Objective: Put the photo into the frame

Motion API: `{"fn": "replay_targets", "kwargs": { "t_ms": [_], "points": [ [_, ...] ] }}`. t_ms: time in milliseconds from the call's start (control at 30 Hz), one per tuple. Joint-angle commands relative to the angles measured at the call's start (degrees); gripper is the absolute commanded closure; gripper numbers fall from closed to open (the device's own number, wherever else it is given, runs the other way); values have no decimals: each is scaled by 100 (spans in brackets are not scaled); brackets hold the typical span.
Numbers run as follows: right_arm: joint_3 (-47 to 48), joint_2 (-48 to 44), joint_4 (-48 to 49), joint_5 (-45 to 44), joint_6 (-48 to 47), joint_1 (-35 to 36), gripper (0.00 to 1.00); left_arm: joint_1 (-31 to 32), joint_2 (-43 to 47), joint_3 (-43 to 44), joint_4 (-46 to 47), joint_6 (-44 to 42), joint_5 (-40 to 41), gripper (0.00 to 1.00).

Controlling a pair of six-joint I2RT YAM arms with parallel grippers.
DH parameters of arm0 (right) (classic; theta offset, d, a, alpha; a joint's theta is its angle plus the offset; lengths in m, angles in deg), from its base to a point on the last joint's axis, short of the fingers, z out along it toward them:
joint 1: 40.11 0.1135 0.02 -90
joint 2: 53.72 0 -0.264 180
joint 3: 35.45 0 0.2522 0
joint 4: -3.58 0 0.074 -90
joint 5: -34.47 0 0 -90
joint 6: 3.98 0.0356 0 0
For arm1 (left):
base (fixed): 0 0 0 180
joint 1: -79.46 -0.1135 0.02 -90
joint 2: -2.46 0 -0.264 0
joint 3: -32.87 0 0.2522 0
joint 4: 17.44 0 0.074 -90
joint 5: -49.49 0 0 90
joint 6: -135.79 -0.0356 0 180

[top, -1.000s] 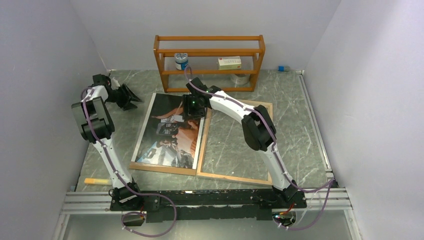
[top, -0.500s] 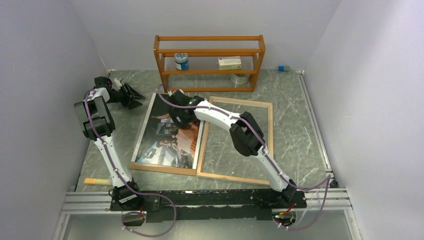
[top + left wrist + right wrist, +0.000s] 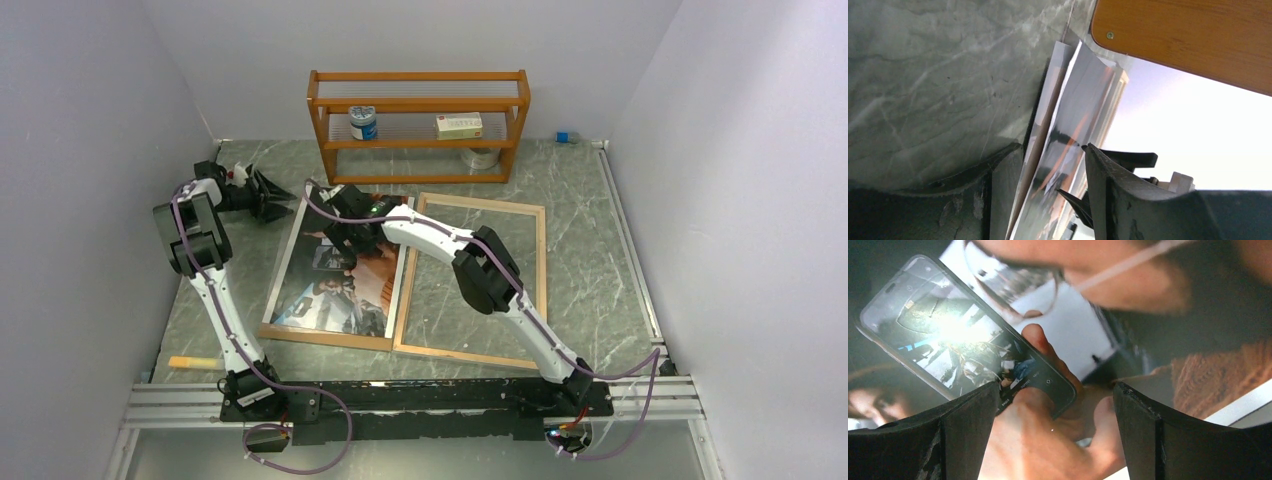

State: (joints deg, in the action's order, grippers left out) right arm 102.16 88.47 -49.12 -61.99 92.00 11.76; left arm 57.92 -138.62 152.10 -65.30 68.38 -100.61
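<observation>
Some of the photo hides under the right tool.

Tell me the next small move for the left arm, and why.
Probably close the left gripper on the photo's far corner: that edge sits inside its spread jaws, and the right gripper hovers open just above the photo, holding nothing.

- The white-and-black left arm rises forward; its black two-finger left gripper points rightward, jaws partly spread.
- The matching right arm reaches leftward; its black right gripper faces down, jaws wide apart.
</observation>
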Motion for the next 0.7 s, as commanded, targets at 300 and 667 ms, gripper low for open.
{"fn": "replay_targets", "kwargs": {
  "t_ms": [300,667],
  "points": [
    [54,612,-359,219,-230,-50,13,-17,-346,48,69,-10,-255,96],
    [-179,-567,-145,380,349,-298,11,64,1547,11,-176,-648,1404,97]
  ]
}}
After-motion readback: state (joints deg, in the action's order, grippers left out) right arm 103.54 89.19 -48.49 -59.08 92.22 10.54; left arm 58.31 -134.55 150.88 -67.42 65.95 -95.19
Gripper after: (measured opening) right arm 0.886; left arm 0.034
